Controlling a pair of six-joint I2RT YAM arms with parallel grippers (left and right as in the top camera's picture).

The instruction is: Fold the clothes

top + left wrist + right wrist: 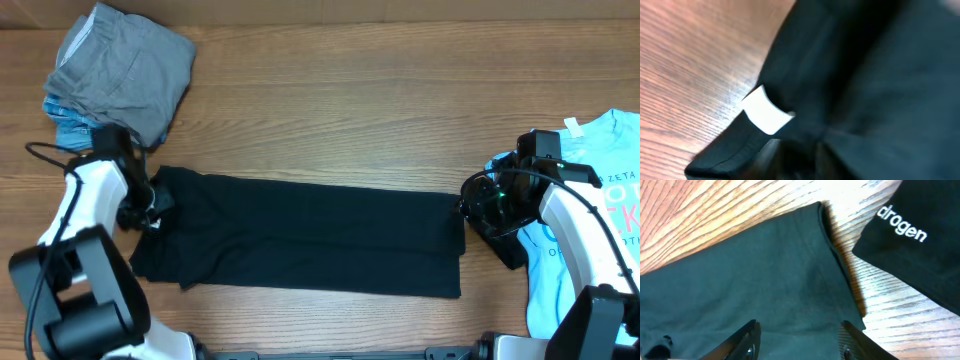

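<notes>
The black T-shirt [310,235] lies folded into a long strip across the table. My left gripper [152,208] is at its left end and is partly open at bunched black cloth [865,90], just beside the white neck tag [765,114]. The jaws [805,160] are blurred and mostly buried in cloth. My right gripper [470,205] is at the strip's right end. Its fingers are open [800,340] just above the shirt's corner [740,280] and hold nothing.
A light-blue printed tee [615,150] lies at the right edge, partly under my right arm. Folded grey [125,70] and blue [65,125] pieces are stacked at the back left. A dark cloth with white lettering [910,235] lies right of the shirt's corner.
</notes>
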